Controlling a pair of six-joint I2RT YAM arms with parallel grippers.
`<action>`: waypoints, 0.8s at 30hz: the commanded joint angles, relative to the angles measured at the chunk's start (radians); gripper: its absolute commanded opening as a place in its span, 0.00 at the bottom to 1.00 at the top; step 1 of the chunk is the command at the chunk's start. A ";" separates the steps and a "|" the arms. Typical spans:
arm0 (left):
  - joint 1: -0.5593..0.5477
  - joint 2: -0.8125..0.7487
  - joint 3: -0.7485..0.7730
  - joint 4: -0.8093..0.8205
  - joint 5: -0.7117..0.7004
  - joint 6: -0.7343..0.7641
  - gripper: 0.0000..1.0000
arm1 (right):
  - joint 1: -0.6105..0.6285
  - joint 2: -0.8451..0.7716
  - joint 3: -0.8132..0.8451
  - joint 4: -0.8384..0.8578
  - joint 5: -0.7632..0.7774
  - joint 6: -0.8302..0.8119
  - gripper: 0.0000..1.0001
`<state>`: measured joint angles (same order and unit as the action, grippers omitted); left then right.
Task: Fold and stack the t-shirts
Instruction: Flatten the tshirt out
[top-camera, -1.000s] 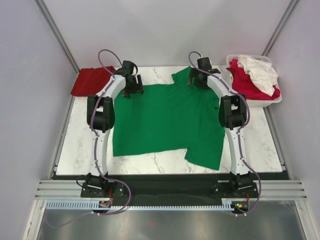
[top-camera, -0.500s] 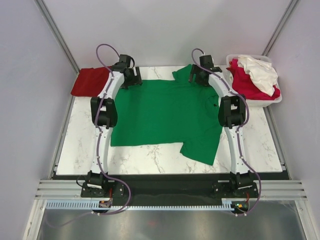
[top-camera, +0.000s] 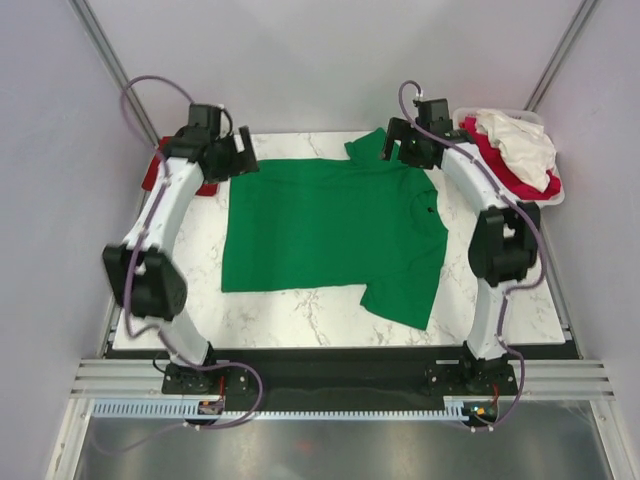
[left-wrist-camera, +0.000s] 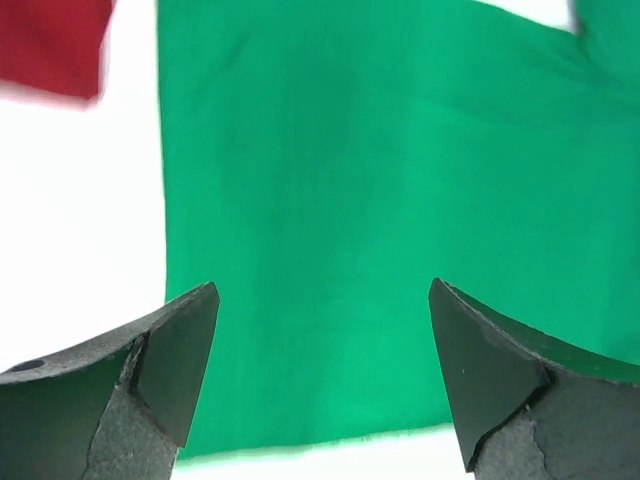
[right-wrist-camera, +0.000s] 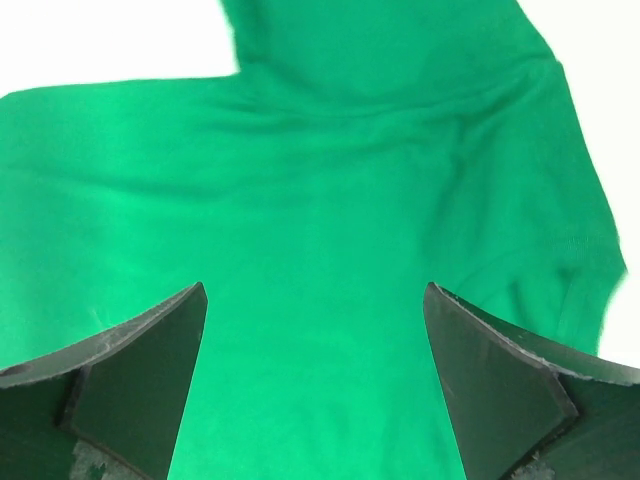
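The green shirt (top-camera: 330, 230) lies flat on the tabletop (top-camera: 300, 312). Its long way runs from left to right, with the bottom hem on the left and the neck on the right. One sleeve points to the far side and the other to the near side. Both hands hang over the far edge of the shirt. The left hand (top-camera: 228, 158) is by the far hem corner, so it is the nearer one for that corner. The right hand (top-camera: 405, 152) is by the far sleeve and shoulder. Both hands are spread wide and hold nothing, and green cloth shows below the gap in each wrist view. A dark red shirt (left-wrist-camera: 50, 40) lies just past the hem corner, on the far left. More shirts wait in the basket (top-camera: 553, 195) on the right. Both hands are rising away from the far edge. Half a second ago the elbows hung in over the shirt. Now they have swung out wide, and the shirt has not moved.
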<state>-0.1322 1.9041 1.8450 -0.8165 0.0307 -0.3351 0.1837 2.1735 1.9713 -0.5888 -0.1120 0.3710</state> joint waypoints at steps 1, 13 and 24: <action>-0.003 -0.291 -0.295 -0.004 -0.012 -0.056 0.93 | 0.025 -0.279 -0.244 0.092 -0.008 0.014 0.98; 0.008 -0.829 -1.033 0.066 -0.015 -0.231 0.94 | 0.187 -0.911 -1.032 0.270 0.063 0.193 0.98; 0.008 -0.837 -1.225 0.066 -0.015 -0.231 0.94 | 0.191 -1.291 -1.243 0.072 0.252 0.224 0.98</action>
<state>-0.1299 1.0569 0.6579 -0.7582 0.0277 -0.5320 0.3740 0.9081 0.7372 -0.4812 0.0902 0.5838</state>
